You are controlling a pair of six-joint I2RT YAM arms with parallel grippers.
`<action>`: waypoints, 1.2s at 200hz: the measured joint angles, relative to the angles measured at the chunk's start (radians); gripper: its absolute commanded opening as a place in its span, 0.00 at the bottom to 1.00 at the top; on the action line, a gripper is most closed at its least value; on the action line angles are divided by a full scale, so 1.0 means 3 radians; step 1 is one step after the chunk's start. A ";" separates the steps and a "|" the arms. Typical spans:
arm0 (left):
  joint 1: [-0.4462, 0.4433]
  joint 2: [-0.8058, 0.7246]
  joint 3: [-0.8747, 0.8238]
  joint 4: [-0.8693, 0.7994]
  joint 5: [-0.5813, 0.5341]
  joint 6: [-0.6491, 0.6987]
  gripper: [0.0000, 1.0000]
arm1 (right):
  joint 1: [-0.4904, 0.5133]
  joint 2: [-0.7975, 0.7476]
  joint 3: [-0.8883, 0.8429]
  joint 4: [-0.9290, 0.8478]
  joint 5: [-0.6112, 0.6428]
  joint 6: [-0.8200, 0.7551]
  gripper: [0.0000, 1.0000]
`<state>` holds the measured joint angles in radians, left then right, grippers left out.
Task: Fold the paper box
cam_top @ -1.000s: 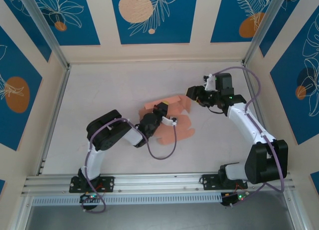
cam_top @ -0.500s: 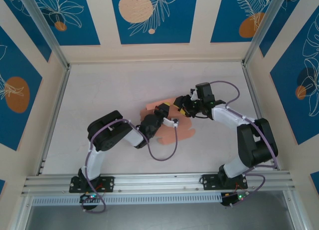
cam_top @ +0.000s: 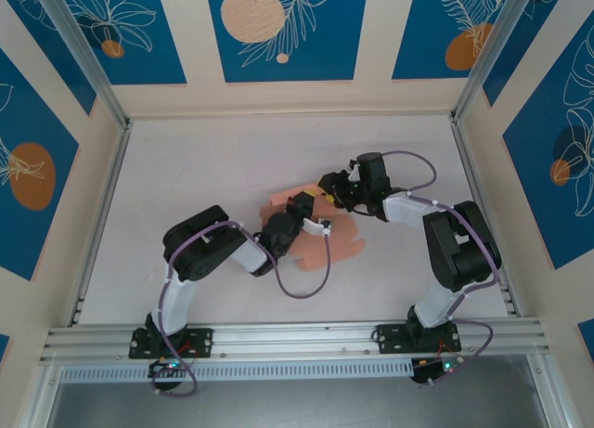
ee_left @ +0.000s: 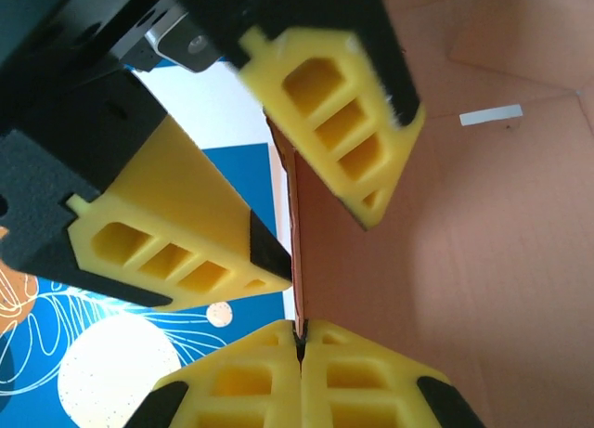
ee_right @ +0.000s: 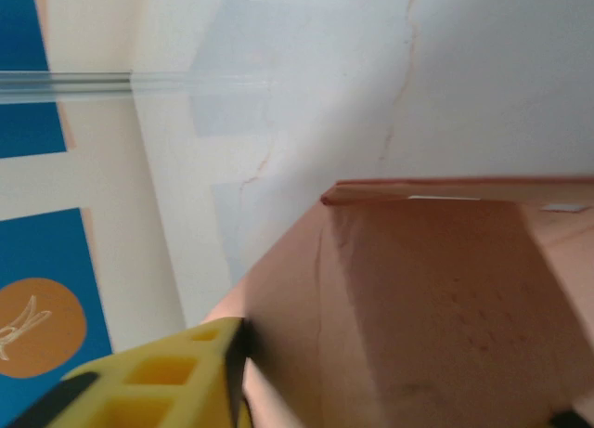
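The salmon-pink paper box (cam_top: 345, 243) lies partly unfolded at the table's centre, with one flap raised. My left gripper (cam_top: 306, 209) reaches it from the lower left. In the left wrist view its yellow fingers (ee_left: 241, 382) are shut on the bottom edge of the upright flap (ee_left: 297, 261). My right gripper (cam_top: 327, 188) comes in from the right and straddles the same flap higher up. Its two yellow fingers (ee_left: 200, 247) stand apart, one on each side of the card. In the right wrist view one finger (ee_right: 158, 382) rests against the pink panel (ee_right: 445, 298).
The white table (cam_top: 204, 168) is walled in by blue and cream patterned panels (cam_top: 278, 29). Aluminium rails run along the left side (cam_top: 97, 214) and the near edge (cam_top: 297, 340). A purple cable (cam_top: 306, 284) loops from the left arm beside the box.
The right arm has swung left from the table's right side to the box, and its jaws have narrowed round the raised flap. The left gripper has held its grip unmoved.
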<state>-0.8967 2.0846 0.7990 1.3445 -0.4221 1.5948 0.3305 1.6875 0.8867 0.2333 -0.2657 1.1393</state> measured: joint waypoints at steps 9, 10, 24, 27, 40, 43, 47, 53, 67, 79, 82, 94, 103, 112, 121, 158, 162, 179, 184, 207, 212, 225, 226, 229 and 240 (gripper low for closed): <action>0.0000 0.0001 0.0000 -0.0006 -0.0023 -0.0020 0.00 | 0.0011 0.0014 0.0000 0.0051 0.0001 0.0028 0.23; 0.0000 0.0001 0.0000 -0.0006 -0.0024 -0.0023 0.00 | 0.0013 0.0015 0.0000 0.0060 0.0001 0.0029 0.23; 0.0001 0.0001 0.0000 -0.0009 -0.0056 -0.0060 0.17 | 0.0020 0.0025 -0.0008 0.0132 0.0000 0.0065 0.17; 0.0003 0.0000 -0.0001 -0.0009 -0.0056 -0.0074 0.20 | 0.0020 0.0029 -0.0013 0.0153 0.0000 0.0071 0.16; -0.0003 -0.0001 -0.0005 -0.0009 -0.0045 -0.0122 0.42 | 0.0022 0.0045 -0.0038 0.0254 0.0013 0.0097 0.12; -0.0005 -0.0003 -0.0006 -0.0005 -0.0050 -0.0148 0.46 | 0.0022 0.0047 -0.0045 0.0271 0.0017 0.0104 0.12; -0.0010 -0.0008 -0.0010 -0.0015 -0.0032 -0.0156 0.52 | 0.0020 0.0053 -0.0060 0.0309 0.0017 0.0106 0.12; -0.0015 -0.0023 -0.0018 -0.0032 -0.0033 -0.0195 0.62 | 0.0020 0.0057 -0.0076 0.0355 0.0019 0.0108 0.12; -0.0031 -0.0125 -0.0070 -0.0136 -0.0024 -0.0322 0.79 | 0.0020 0.0060 -0.0130 0.0476 0.0028 0.0123 0.11; -0.0052 -0.0287 -0.0131 -0.0242 -0.0041 -0.0476 0.92 | 0.0020 0.0060 -0.0168 0.0562 0.0033 0.0132 0.11; -0.0062 -0.0333 -0.0145 -0.0281 -0.0031 -0.0516 0.94 | 0.0020 0.0060 -0.0177 0.0584 0.0033 0.0132 0.11; -0.0118 -0.0572 -0.0193 -0.0421 -0.0076 -0.0715 0.96 | 0.0020 0.0061 -0.0224 0.0692 0.0039 0.0139 0.11; -0.0177 -0.0767 -0.0212 -0.0553 -0.0113 -0.0885 0.97 | 0.0020 0.0061 -0.0262 0.0774 0.0041 0.0145 0.11; -0.0256 -0.1013 -0.0234 -0.0717 -0.0159 -0.1119 0.97 | 0.0020 0.0061 -0.0298 0.0849 0.0041 0.0155 0.11; -0.0329 -0.1315 -0.0261 -0.0949 -0.0192 -0.1513 0.97 | 0.0020 0.0061 -0.0334 0.0932 0.0041 0.0158 0.11; -0.0263 -0.2758 -0.0270 -0.2190 -0.0192 -0.3839 0.75 | 0.0020 0.0062 -0.0393 0.1096 0.0039 0.0169 0.11; -0.0205 -0.2914 -0.0268 -0.2324 -0.0184 -0.4242 0.74 | 0.0020 0.0062 -0.0393 0.1108 0.0042 0.0169 0.11; 0.0075 -0.3328 -0.0272 -0.2817 -0.0009 -0.5554 0.74 | 0.0020 0.0062 -0.0393 0.1137 0.0038 0.0169 0.11; 0.0160 -0.3393 -0.0291 -0.2909 0.0072 -0.5922 0.74 | 0.0020 0.0062 -0.0393 0.1144 0.0038 0.0169 0.11; 0.0472 -0.3443 -0.0563 -0.3066 0.0525 -0.7309 0.79 | 0.0020 0.0062 -0.0393 0.1153 0.0036 0.0167 0.11; 0.0515 -0.3408 -0.0633 -0.3066 0.0617 -0.7546 0.81 | 0.0020 0.0062 -0.0393 0.1153 0.0033 0.0167 0.11; 0.0585 -0.3197 -0.0799 -0.3103 0.0846 -0.8080 0.84 | 0.0020 0.0062 -0.0393 0.1156 0.0024 0.0167 0.11; 0.0587 -0.3183 -0.0806 -0.3104 0.0858 -0.8099 0.84 | 0.0020 0.0062 -0.0393 0.1156 0.0024 0.0167 0.11; 0.0594 -0.3134 -0.0832 -0.3117 0.0898 -0.8176 0.85 | 0.0020 0.0062 -0.0393 0.1156 0.0023 0.0167 0.11; 0.0608 -0.2968 -0.0894 -0.3142 0.1044 -0.8480 0.85 | 0.0020 0.0062 -0.0393 0.1157 0.0017 0.0165 0.11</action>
<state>-0.7143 1.1942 0.5308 0.4019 -0.1089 -0.9493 0.3367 1.7061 0.7689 0.5804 -0.2607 1.1889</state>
